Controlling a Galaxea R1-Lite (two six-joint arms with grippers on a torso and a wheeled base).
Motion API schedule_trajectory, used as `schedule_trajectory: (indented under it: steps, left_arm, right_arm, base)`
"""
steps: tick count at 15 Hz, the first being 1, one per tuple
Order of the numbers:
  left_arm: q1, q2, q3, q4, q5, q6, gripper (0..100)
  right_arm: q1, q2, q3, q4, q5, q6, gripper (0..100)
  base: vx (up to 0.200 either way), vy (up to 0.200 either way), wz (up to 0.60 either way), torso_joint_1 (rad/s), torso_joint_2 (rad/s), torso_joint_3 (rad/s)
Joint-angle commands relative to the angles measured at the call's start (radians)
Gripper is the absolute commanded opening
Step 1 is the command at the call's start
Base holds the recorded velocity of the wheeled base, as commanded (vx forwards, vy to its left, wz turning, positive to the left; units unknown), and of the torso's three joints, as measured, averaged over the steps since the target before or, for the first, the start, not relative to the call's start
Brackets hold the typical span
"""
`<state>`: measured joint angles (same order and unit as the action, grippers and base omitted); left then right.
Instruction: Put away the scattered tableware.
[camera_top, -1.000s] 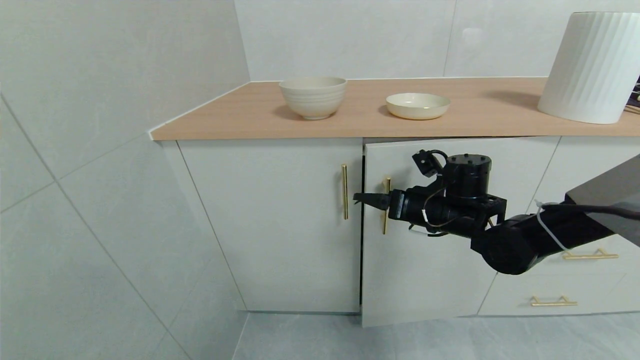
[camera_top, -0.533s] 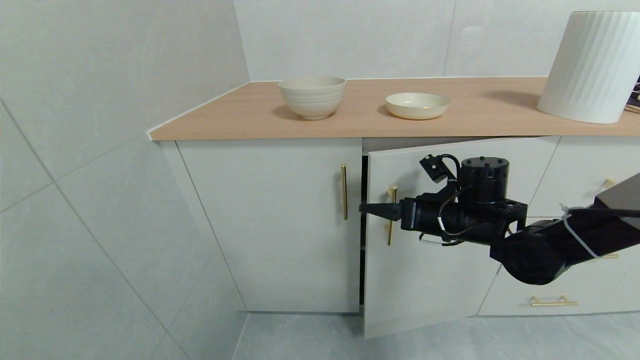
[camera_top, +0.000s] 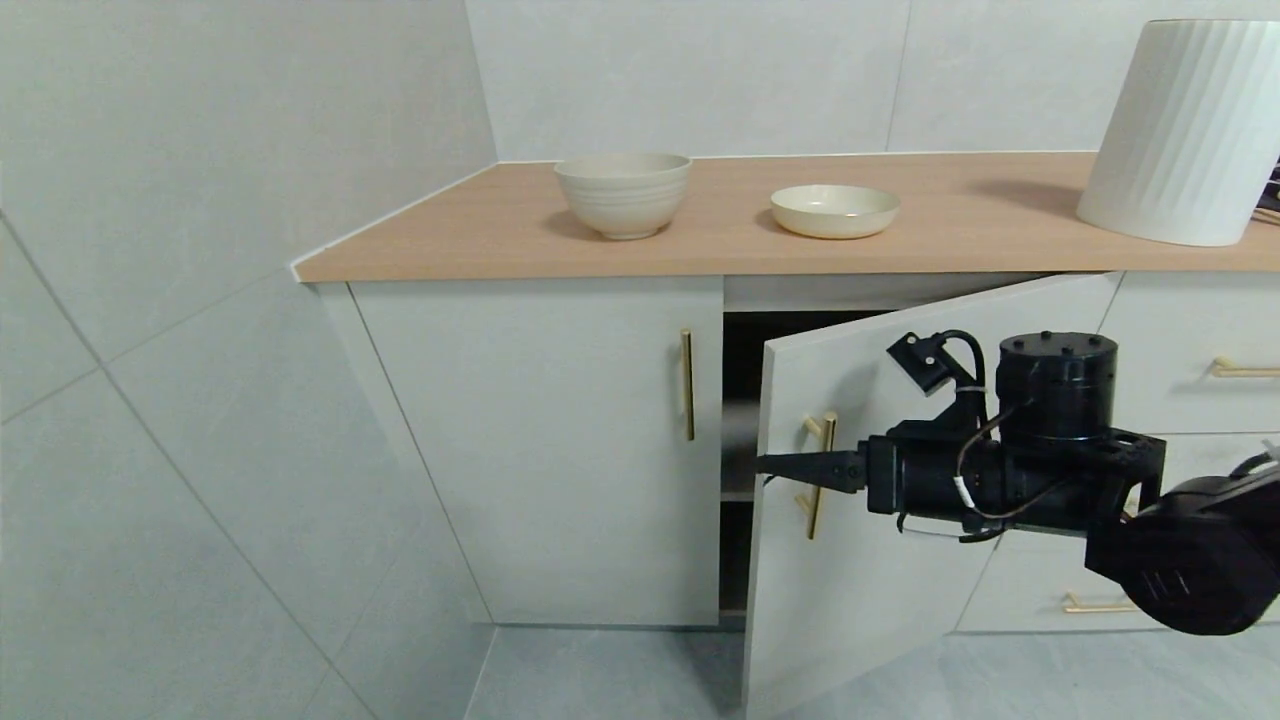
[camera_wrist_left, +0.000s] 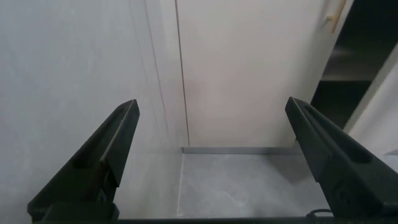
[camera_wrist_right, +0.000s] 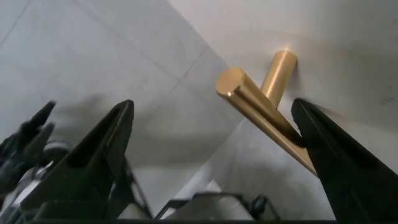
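A ribbed beige bowl (camera_top: 624, 193) and a shallow cream dish (camera_top: 835, 210) stand on the wooden countertop (camera_top: 500, 245). Below them, the right cabinet door (camera_top: 860, 610) hangs partly swung out. My right gripper (camera_top: 790, 466) points at its brass handle (camera_top: 818, 472). In the right wrist view the gripper (camera_wrist_right: 212, 106) is open, and the handle (camera_wrist_right: 255, 99) lies between its fingers, close to one of them. My left gripper (camera_wrist_left: 211, 109) is open and holds nothing, low over the floor (camera_wrist_left: 249, 180) in front of the shut left door (camera_wrist_left: 249, 68).
A tall white ribbed container (camera_top: 1185, 130) stands at the counter's right end. Drawers with brass pulls (camera_top: 1245, 368) sit right of the swung door. A tiled wall (camera_top: 200, 350) closes off the left side. The dark cabinet opening (camera_top: 740, 400) shows a shelf.
The right cabinet door has swung further out with my right gripper at its handle; the gripper moved right and down, and the dark gap widened to show the inside.
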<state>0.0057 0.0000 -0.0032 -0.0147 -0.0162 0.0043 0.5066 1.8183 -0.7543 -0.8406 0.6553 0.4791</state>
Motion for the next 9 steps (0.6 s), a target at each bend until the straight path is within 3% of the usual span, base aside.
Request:
schedule_trajectory:
  steps: [1,4,6,7,8,9]
  left_arm:
    - [0.000,0.000,0.000,0.001,-0.002,0.005,100]
    - [0.000,0.000,0.000,0.002,-0.004,0.013,100]
    - [0.000,0.000,-0.006,0.001,-0.007,0.111,100]
    - [0.000,0.002,-0.027,0.004,-0.018,0.126,100]
    - [-0.001,0.071,-0.089,0.013,-0.070,0.128,100]
    - [-0.001,0.210,-0.169,0.015,-0.140,0.106,100]
  right_arm:
    - [0.001,-0.079,0.042,-0.009,0.012,-0.001,100]
    - [0.001,-0.120,0.095,-0.011,0.013,-0.002,100]
    - [0.001,-0.140,0.124,-0.011,0.013,-0.004,100]
    - [0.001,-0.145,0.136,-0.009,0.013,-0.002,100]
    - [0.001,-0.151,0.151,-0.011,0.015,-0.004,100]
    - [0.001,-0.159,0.168,-0.011,0.029,-0.004,100]
  base:
    - [0.000,0.000,0.00,0.000,0.00,0.000]
    - [0.000,0.000,0.00,0.000,0.00,0.000]
    - [0.000,0.000,0.00,0.000,0.00,0.000]
    - [0.000,0.000,0.00,0.000,0.00,0.000]
    - [0.000,0.000,0.00,0.000,0.00,0.000]
    - [0.000,0.000,0.00,0.000,0.00,0.000]
